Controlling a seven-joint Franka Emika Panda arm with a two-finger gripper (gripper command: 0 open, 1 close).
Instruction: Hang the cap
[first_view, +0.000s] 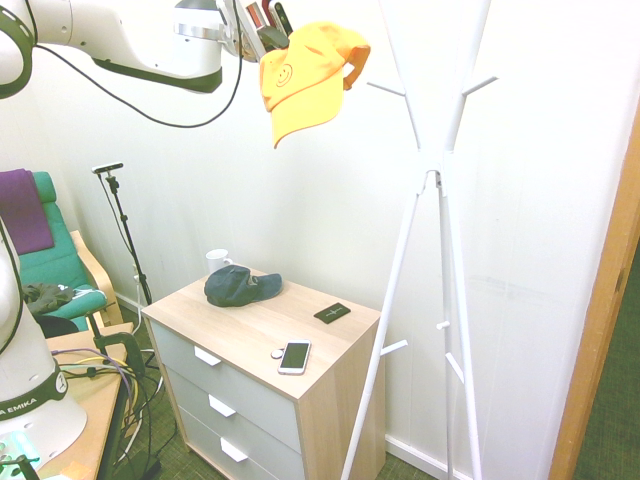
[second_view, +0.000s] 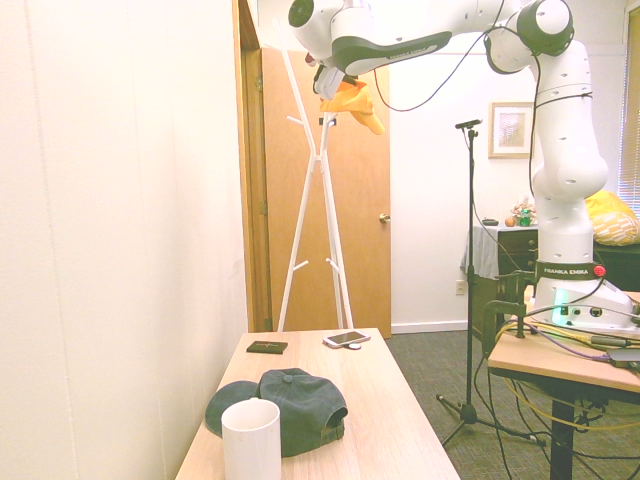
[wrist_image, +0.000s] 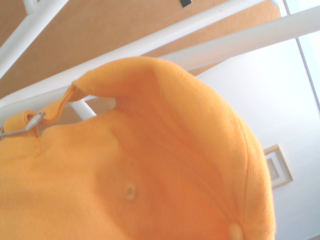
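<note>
Yellow-orange fabric marks the cap (first_view: 305, 80), which hangs high in the air from the claw (first_view: 262, 42), its brim drooping downward and the small black smiley face turned toward the first exterior camera. The claw is closed tight on the cap's crown at the end of the white arm (first_view: 130, 40), which reaches in roughly level from the upper left of that view. Just beside the cap stands the white coat rack (first_view: 432, 180), its upper pegs close to the cap, though no peg visibly carries it. In the wrist view the orange cloth fills most of the picture, with the rack's white poles crossing behind it. Well below, on the wooden drawer chest (first_view: 330, 350), lie a dark navy cap (first_view: 240, 286), a white mug (first_view: 217, 260), a phone (first_view: 294, 356) and a small black card (first_view: 332, 313).
</note>
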